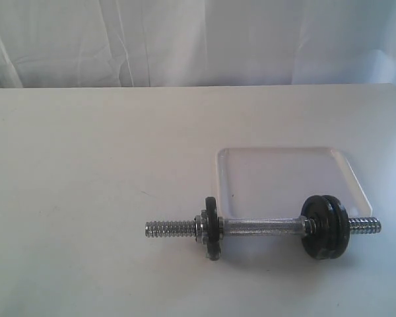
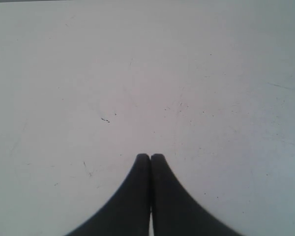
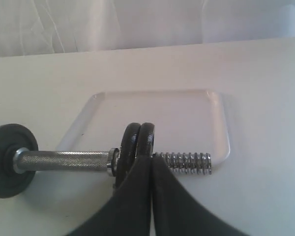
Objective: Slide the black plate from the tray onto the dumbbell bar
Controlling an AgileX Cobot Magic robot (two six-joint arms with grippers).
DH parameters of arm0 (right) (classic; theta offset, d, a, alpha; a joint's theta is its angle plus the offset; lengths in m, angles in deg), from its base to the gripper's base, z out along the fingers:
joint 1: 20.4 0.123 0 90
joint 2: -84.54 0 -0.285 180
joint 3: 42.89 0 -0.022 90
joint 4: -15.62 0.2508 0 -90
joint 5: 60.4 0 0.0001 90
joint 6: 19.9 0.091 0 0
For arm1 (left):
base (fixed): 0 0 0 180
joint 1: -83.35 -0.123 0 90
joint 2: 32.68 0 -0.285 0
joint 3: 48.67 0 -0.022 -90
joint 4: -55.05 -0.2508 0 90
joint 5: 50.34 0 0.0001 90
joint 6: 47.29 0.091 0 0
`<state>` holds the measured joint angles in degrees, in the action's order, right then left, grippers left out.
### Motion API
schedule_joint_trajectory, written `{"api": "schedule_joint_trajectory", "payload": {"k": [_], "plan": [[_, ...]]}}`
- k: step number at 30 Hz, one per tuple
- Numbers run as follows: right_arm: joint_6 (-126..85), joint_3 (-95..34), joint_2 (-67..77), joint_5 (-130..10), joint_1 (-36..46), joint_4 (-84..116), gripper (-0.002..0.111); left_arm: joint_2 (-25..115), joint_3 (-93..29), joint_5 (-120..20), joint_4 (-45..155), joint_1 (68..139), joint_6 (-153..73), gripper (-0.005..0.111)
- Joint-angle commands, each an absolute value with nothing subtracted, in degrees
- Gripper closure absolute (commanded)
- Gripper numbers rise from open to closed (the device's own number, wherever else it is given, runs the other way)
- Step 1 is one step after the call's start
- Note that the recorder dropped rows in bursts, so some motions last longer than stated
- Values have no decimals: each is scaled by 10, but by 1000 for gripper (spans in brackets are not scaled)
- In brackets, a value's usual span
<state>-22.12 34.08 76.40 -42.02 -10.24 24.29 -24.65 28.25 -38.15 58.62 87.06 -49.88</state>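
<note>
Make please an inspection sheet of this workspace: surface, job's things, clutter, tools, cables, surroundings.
Surface: white table, a few small dark specks.
Job's things: tray holds nothing; dumbbell bar lies along its near edge, carrying paired black plates toward one end and a single black plate toward the other.
Clutter: nothing seen.
Tools: left tool shut over bare table; right tool shut, close to the paired plates, contact unclear.
Cables: nothing seen.
Surroundings: white cloth backdrop behind the table.
</note>
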Motion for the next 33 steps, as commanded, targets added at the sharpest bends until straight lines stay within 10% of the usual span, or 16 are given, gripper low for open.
{"api": "schedule_joint_trajectory", "payload": {"k": [1,33], "plan": [[-267,343,767,-421,-118,235,108,-249,286,-384,593,874,-501,107],[-275,343,767,-421,-99,236,108,-249,286,-384,593,874,-501,107]]}}
